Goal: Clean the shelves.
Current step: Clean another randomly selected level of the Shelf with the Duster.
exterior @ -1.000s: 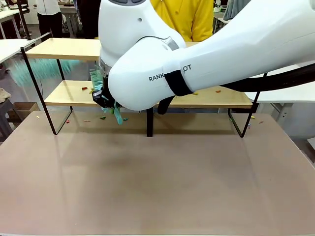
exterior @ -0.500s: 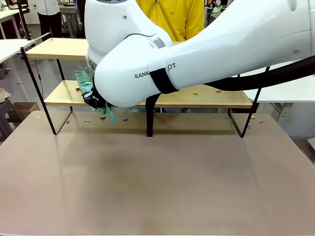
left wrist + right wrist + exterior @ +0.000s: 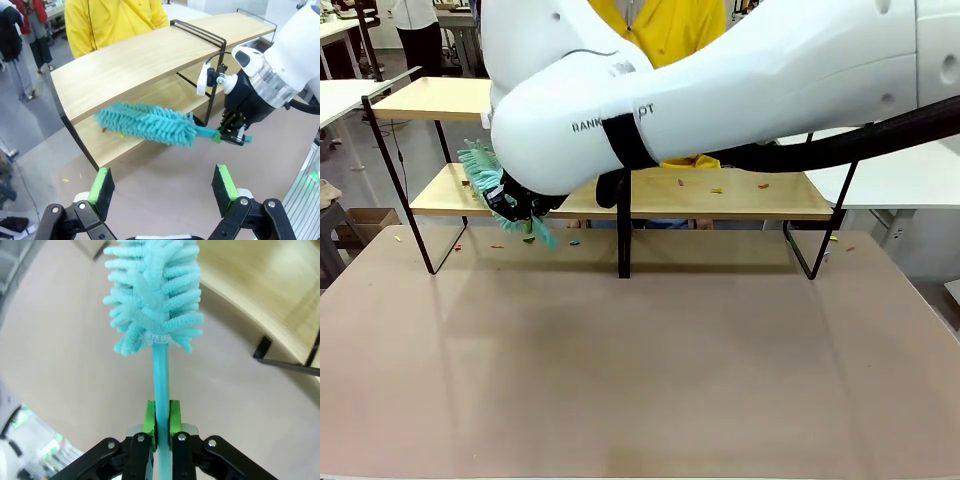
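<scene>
The shelves (image 3: 740, 198) stand at the far side of the table, two light-wood boards on a black frame with a central post. My right gripper (image 3: 520, 206) is shut on the thin handle of a teal fluffy duster (image 3: 478, 170), whose head lies over the left end of the lower board. The left wrist view shows the duster (image 3: 145, 122) along the lower board's front edge and the right gripper (image 3: 235, 136) holding its handle. My left gripper (image 3: 162, 182) hangs open above the table, short of the shelves (image 3: 135, 60). In the right wrist view the green pads (image 3: 149, 416) clamp the duster (image 3: 155, 295) handle.
Small red and yellow scraps (image 3: 716, 189) lie on the lower board's right bay, and a few more scraps (image 3: 573, 241) on the brown table (image 3: 650, 360) below the left bay. A person in yellow (image 3: 670, 30) stands behind the shelves. A white table (image 3: 910, 185) is at right.
My right arm has swept left along the lower board, carrying the duster toward the shelf's left end. Scraps now show on the uncovered right bay.
</scene>
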You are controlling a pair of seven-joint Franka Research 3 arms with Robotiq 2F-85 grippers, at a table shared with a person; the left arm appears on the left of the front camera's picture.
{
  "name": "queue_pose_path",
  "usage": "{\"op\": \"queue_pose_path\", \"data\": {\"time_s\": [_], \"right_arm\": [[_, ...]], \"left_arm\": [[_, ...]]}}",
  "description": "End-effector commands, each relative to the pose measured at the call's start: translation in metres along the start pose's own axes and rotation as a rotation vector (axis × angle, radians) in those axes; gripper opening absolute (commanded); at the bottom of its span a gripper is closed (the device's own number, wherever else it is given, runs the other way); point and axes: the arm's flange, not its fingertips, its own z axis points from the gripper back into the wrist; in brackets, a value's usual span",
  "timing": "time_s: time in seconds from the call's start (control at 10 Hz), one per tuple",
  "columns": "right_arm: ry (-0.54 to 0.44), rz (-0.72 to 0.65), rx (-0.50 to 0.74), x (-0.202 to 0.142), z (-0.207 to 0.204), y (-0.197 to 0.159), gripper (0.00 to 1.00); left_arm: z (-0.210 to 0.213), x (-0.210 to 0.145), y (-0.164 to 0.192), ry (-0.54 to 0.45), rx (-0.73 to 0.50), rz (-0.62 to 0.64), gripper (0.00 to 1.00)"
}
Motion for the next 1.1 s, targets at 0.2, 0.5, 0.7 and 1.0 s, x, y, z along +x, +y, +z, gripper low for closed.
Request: {"op": "queue_pose_path", "data": {"time_s": [0.2, 0.5, 0.7, 1.0], "right_arm": [[0.39, 0.44, 0.225, -0.03, 0.081, -0.042, 0.12], [0.353, 0.549, 0.34, -0.067, 0.148, -0.081, 0.12], [0.303, 0.556, 0.465, -0.083, 0.164, -0.108, 0.12], [0.289, 0.604, 0.616, -0.109, 0.182, -0.131, 0.12]], "left_arm": [[0.0, 0.0, 0.001, 0.0, 0.0, -0.007, 1.0], [0.0, 0.0, 0.001, 0.0, 0.0, -0.007, 1.0], [0.0, 0.0, 0.001, 0.0, 0.0, -0.007, 1.0], [0.0, 0.0, 0.001, 0.0, 0.0, -0.007, 1.0]]}}
